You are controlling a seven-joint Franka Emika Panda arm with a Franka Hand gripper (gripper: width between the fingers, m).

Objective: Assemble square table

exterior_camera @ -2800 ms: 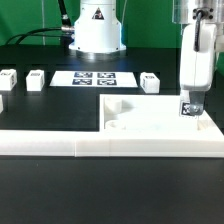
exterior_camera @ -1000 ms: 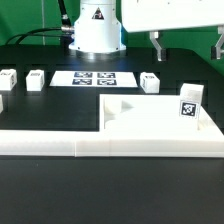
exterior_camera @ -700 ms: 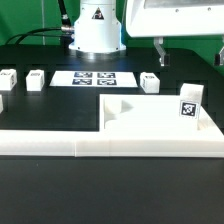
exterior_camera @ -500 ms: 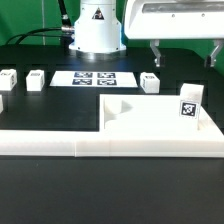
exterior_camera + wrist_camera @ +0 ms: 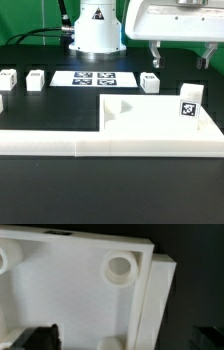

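Note:
The square tabletop is a thick white slab lying flat against the long low white wall. One tagged white leg stands upright on its corner at the exterior view's right. My gripper hangs open and empty above the slab, behind and above that leg. Three loose legs lie on the black table further back. In the wrist view the slab shows a round socket, and my dark fingertips stand wide apart over it.
The marker board lies flat in front of the white robot base. Another white block sits at the exterior view's left edge. The wall runs along the slab's near side and shows beside it in the wrist view.
My gripper was down at the upright leg, then let go and rose. Over the last second it has risen a little and shifted toward the exterior view's left, open. The leg stays standing.

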